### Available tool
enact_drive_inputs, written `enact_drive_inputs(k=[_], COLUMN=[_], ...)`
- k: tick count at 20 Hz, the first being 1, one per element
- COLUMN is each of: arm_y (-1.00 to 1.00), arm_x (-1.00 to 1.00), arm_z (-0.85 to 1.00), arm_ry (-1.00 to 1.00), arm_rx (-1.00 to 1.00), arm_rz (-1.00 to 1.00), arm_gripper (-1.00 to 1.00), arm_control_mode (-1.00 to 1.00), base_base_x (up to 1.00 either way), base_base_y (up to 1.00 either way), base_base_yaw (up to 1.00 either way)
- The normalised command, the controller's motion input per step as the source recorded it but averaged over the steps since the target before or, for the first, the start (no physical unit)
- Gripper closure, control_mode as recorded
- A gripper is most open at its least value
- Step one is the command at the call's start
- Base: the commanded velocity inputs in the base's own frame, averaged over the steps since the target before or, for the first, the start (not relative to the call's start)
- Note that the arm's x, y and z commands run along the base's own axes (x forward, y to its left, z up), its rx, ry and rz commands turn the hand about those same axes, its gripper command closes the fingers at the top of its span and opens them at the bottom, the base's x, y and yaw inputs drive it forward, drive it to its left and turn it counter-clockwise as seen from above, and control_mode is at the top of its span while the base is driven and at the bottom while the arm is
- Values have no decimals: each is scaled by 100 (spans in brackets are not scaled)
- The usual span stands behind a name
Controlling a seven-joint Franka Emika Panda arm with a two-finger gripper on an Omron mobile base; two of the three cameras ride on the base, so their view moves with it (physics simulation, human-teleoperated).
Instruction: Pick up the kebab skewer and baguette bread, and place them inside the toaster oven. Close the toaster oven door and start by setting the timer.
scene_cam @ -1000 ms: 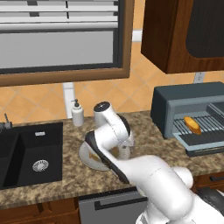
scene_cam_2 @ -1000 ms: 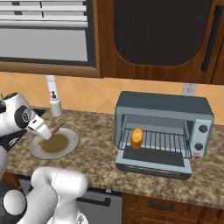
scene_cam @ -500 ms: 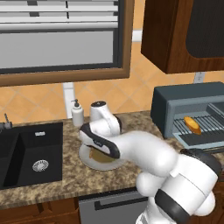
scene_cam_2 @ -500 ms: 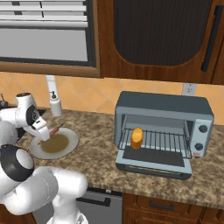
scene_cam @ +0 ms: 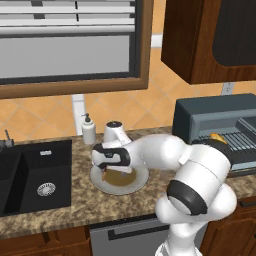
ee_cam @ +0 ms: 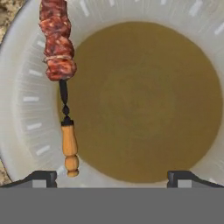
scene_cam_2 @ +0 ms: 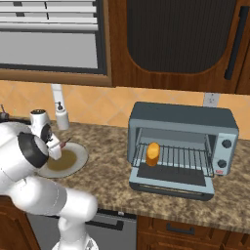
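Golden baguette bread (scene_cam_2: pixel 153 154) already sits in the toaster oven (scene_cam_2: pixel 181 146); my claw (ee_cam: pixel 112 177) hangs released over the kebab skewer (ee_cam: pixel 59 57), ungrasped at my left fingertip; door, timer remain.

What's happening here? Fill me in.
The white robot arm's two-finger gripper hovers open just above the round white plate, where the meat-threaded kebab skewer with a wooden handle lies, not yet gripped. The stubby golden baguette bread already sits on the rack inside the dark slate-blue toaster oven, whose drop-down door hangs open.
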Motion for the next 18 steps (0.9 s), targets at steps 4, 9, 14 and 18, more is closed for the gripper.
enact_drive_inputs(k=[4, 9, 14, 18], arm_y=[11, 0, 0, 0], arm_x=[47, 32, 36, 30], arm_z=[-1, -6, -28, -32], arm_ry=[0, 0, 0, 0], arm_rx=[0, -3, -1, 0], arm_rz=[4, 13, 12, 10], arm_gripper=[-100, -100, -100, -100], arm_control_mode=[-100, -100, -100, -100], base_base_x=[0, 0, 0, 0], base_base_y=[0, 0, 0, 0], base_base_yaw=[0, 0, 0, 0])
